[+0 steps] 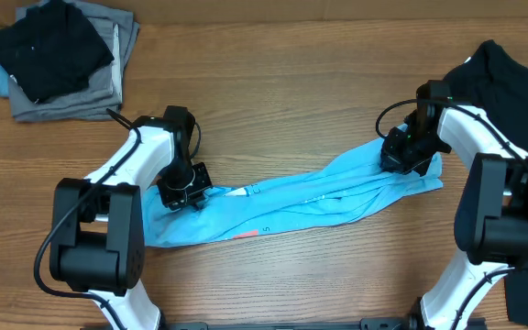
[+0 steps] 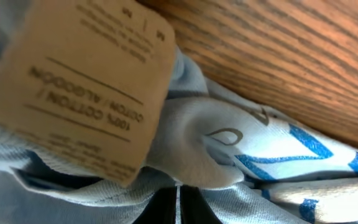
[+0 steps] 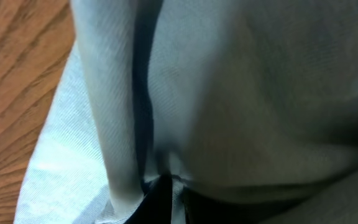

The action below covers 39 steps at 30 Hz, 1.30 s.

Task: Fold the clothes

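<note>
The clothes, a light blue T-shirt (image 1: 301, 203), lie bunched into a long strip across the middle of the table, with a small orange-red mark (image 1: 246, 236) near the front edge. My left gripper (image 1: 183, 194) is shut on the strip's left end; in the left wrist view its dark fingers (image 2: 194, 208) pinch the blue cloth (image 2: 55, 199) just below a tan paper tag (image 2: 86, 81). At the strip's right end my right gripper (image 1: 409, 154) is shut on the fabric, and the right wrist view shows folds of cloth (image 3: 241, 93) squeezed between the fingers (image 3: 160, 202).
A stack of folded grey and black garments (image 1: 62, 60) sits at the back left corner. A black garment (image 1: 511, 82) lies at the right edge, under the right arm. Bare wood (image 1: 273, 92) lies behind the shirt.
</note>
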Each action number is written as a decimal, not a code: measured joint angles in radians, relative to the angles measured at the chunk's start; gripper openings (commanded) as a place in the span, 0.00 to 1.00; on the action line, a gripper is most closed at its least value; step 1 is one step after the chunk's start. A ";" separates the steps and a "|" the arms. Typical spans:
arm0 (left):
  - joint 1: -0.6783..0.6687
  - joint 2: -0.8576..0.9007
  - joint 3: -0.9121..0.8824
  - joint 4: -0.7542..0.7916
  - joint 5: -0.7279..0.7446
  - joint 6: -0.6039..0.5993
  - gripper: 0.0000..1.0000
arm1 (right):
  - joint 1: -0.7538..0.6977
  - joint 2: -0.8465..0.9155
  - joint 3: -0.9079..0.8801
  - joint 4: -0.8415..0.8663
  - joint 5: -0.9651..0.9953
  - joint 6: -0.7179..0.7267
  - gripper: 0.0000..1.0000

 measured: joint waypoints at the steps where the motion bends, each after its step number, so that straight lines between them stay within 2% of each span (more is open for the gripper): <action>1: 0.008 0.005 0.000 0.001 0.010 0.000 0.08 | 0.000 0.000 0.000 0.001 0.000 0.002 0.11; 5: 0.053 0.023 0.000 0.009 0.069 0.005 0.08 | 0.000 0.000 0.000 0.001 0.001 0.010 0.10; 9: 0.104 0.039 0.000 0.025 0.135 0.016 0.10 | 0.000 0.000 0.000 -0.003 0.008 0.033 0.04; 18: 0.277 0.047 0.016 0.153 0.199 0.019 0.13 | 0.009 0.001 0.000 -0.015 0.008 0.087 0.04; 26: 0.385 0.074 0.105 0.168 0.086 0.026 0.14 | 0.037 0.001 -0.001 -0.023 -0.028 0.126 0.04; 31: 0.407 0.112 0.233 0.130 -0.057 0.053 0.16 | 0.067 0.002 -0.001 -0.023 -0.016 0.133 0.04; 35: 0.430 0.127 0.364 0.062 -0.137 0.068 0.10 | 0.084 0.002 0.000 -0.027 0.005 0.141 0.04; 37: 0.434 0.128 0.448 -0.013 -0.157 0.073 0.06 | 0.087 0.002 0.000 -0.030 0.021 0.149 0.04; 39: 0.430 0.128 0.540 -0.091 -0.176 0.076 0.05 | 0.093 -0.002 0.002 -0.040 0.041 0.160 0.04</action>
